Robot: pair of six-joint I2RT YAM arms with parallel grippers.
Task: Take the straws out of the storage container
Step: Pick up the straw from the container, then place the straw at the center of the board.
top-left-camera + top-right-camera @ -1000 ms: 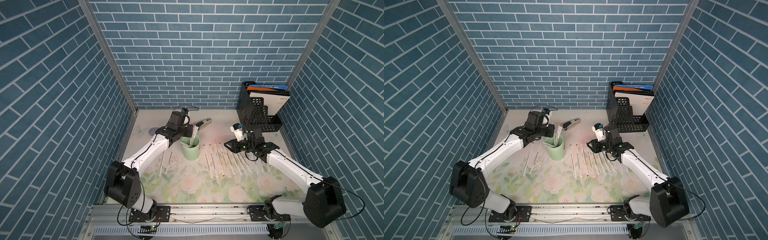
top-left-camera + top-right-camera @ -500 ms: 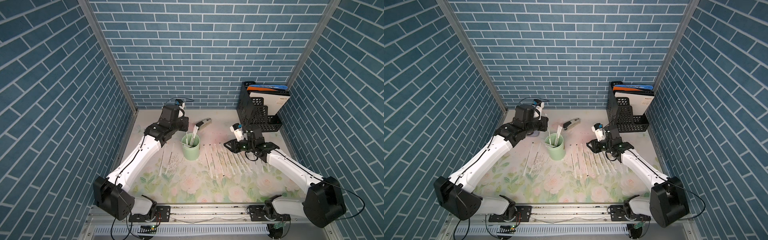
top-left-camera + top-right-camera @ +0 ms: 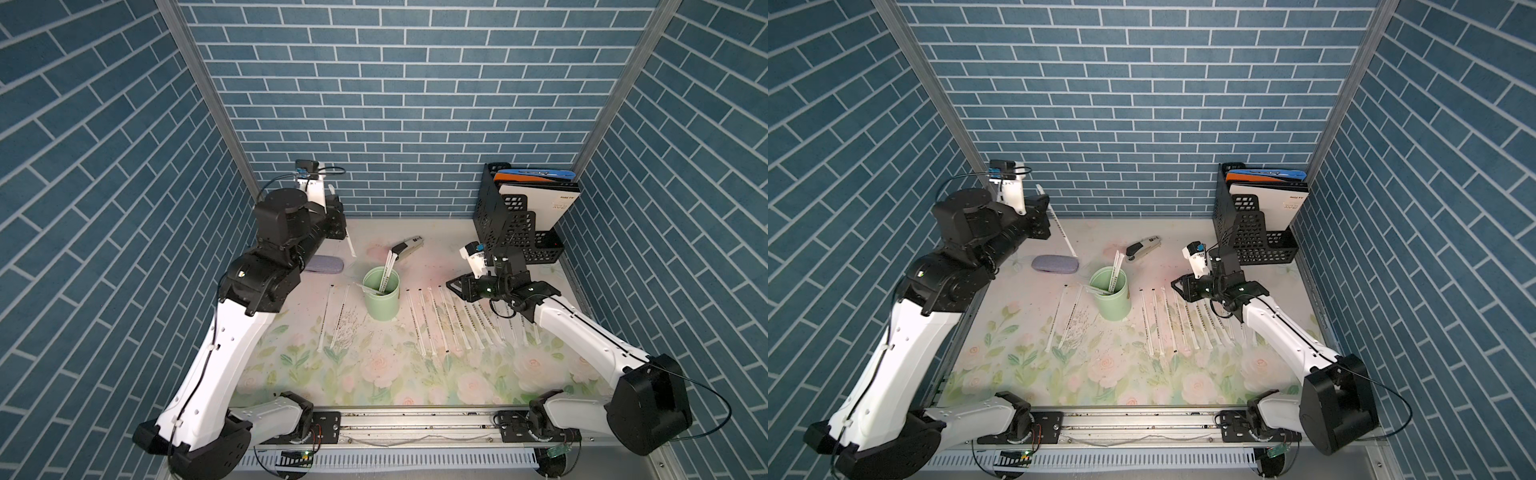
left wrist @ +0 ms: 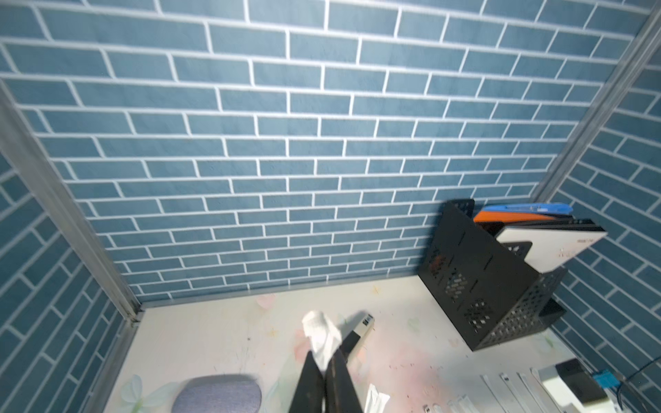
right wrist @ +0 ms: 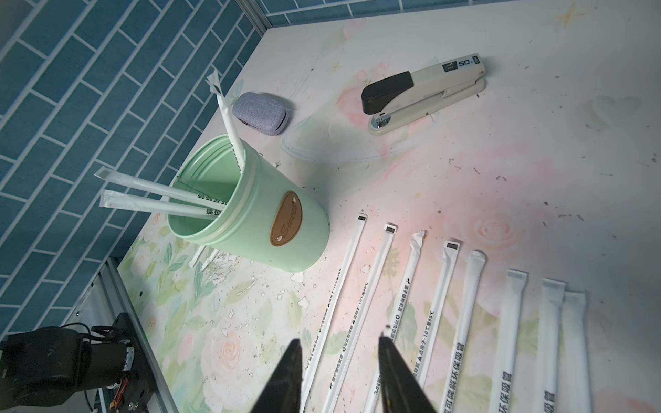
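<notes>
Left gripper (image 4: 322,357) clamped on one straw (image 3: 350,243), raised at back-left; it hangs steeply, low end toward table (image 3: 436,257). Three straws (image 5: 161,195) lean in cup (image 5: 311,232), down and right of it. Right gripper (image 5: 339,340) open, empty, over laid row (image 5: 465,304), looks nearer the cup.

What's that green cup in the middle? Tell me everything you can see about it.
The cup is a pale mint-green cylinder, smooth and matte, probably plastic, with ridged rings below its open rim and a brown oval label on its side. It stands upright on the floral mat. Three wrapped straws lean inside it, poking above the rim; more lie flat on either side. A stapler lies beyond it, apart.
</notes>
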